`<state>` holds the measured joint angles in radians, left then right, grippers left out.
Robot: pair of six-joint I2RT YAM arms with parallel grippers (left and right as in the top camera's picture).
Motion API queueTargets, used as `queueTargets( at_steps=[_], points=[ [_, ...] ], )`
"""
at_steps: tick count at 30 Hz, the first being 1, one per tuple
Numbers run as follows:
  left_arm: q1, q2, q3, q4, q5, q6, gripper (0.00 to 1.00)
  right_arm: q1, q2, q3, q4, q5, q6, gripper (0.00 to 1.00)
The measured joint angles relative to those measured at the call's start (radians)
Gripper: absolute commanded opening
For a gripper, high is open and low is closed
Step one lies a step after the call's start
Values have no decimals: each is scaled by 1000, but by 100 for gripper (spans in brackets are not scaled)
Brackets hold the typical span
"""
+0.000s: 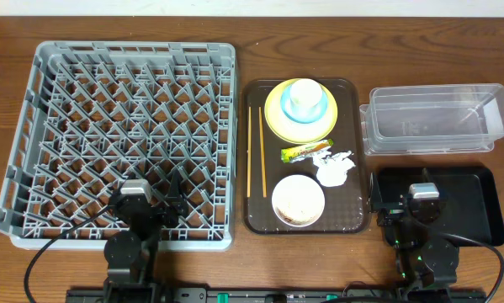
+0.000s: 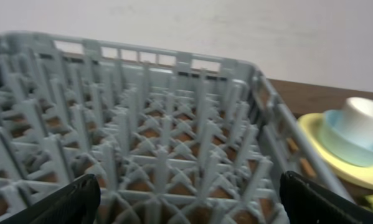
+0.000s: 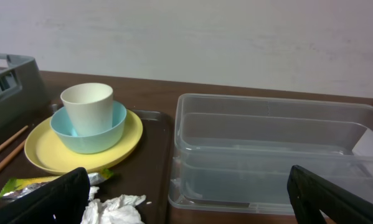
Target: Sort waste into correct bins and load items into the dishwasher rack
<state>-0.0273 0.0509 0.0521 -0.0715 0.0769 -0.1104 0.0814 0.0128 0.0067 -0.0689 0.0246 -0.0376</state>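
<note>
your left gripper and right gripper sit open, empty. the wrapper looks light, slick: pinch its middle. the napkin looks soft; grab anywhere.

left arm: folded low at the near edge
left gripper: jaws wide apart
right arm: folded low, near edge
right gripper: jaws wide apart
</note>
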Motion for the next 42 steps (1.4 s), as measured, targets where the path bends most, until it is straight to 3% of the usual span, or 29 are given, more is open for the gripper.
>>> queueTargets(
  at_steps=[4, 8, 12, 17, 20, 22, 23, 24, 26, 34, 42],
  points=[
    [0, 74, 146, -76, 26, -50, 93, 0, 0, 0, 0, 0, 0, 99],
    [-1, 244, 410, -235, 37, -68, 93, 0, 0, 0, 0, 0, 0, 99],
    [-1, 526, 784, -497, 98, -49, 93, 0, 0, 0, 1, 0, 0, 99],
    [-1, 964, 1397, -1025, 183, -38, 93, 0, 3, 0, 0, 0, 0, 99],
    [-1, 1203, 1705, -1202, 251, -39, 94, 0, 4, 0, 0, 0, 0, 99],
    [-1, 1313, 1817, -1246, 305, -39, 93, 0, 5, 0, 0, 0, 0, 99],
    [-1, 1364, 1852, -1255, 341, -39, 94, 0, 5, 0, 0, 0, 0, 99],
    [-1, 1394, 1865, -1258, 367, -39, 81, 0, 5, 0, 0, 0, 0, 99],
    [-1, 1457, 1875, -1275, 433, -45, 6, 0, 5, 0, 0, 0, 0, 99],
    [-46, 1578, 1857, -1353, 538, -42, 6, 0, 5, 0, 0, 0, 0, 99],
    [-223, 1578, 1812, -1400, 465, -42, 6, 0, 5, 0, 0, 0, 0, 99]
  ],
)
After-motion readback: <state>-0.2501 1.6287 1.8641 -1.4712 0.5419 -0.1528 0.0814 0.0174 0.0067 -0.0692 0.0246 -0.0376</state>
